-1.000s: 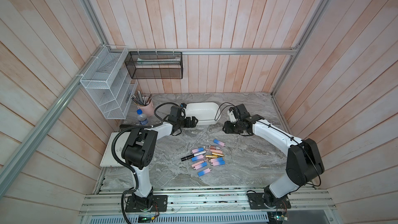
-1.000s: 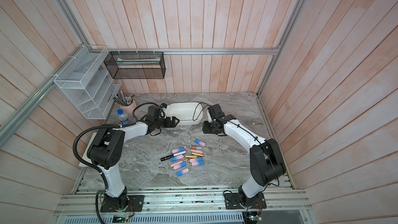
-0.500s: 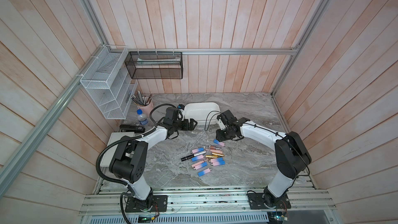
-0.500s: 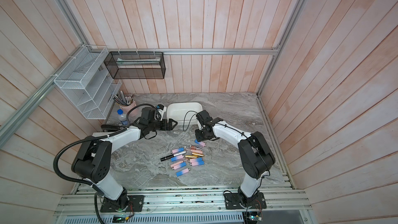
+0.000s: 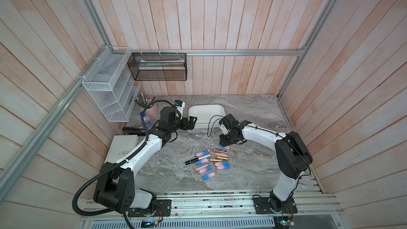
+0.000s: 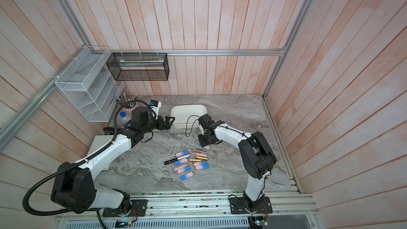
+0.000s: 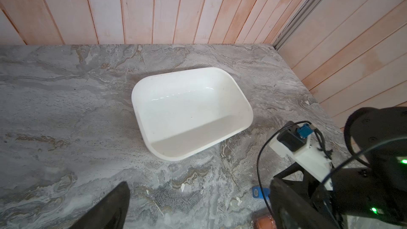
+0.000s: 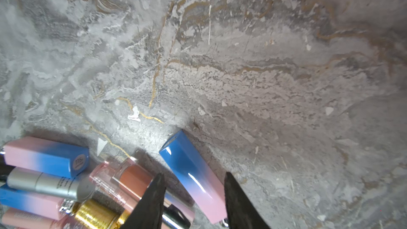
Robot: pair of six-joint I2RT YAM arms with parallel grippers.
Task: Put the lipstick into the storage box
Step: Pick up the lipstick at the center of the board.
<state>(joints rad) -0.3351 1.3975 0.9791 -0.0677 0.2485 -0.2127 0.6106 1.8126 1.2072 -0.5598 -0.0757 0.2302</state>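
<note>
Top views: stereo pair mounted high, looking steeply down toward the back wall (image 5: 220, 18). Far range. Each takes in the whole marble surface (image 5: 253, 111) with everything on it. Fields nearly the same, shifted slightly sideways.

Left wrist view: rides behind the left gripper (image 5: 191, 122), facing forward and down over the surface at middle range. Storage box (image 7: 191, 115) centred, back wall beyond, right arm (image 7: 352, 183) at one edge.

Right wrist view: very close to the surface, aimed steeply down past the right gripper (image 8: 193, 176) at a blue-pink lipstick (image 8: 187, 164).

Overlap: lipstick pile (image 6: 189, 161) shows in both top views and the right wrist view. Storage box shows in all but the right wrist view.
</note>
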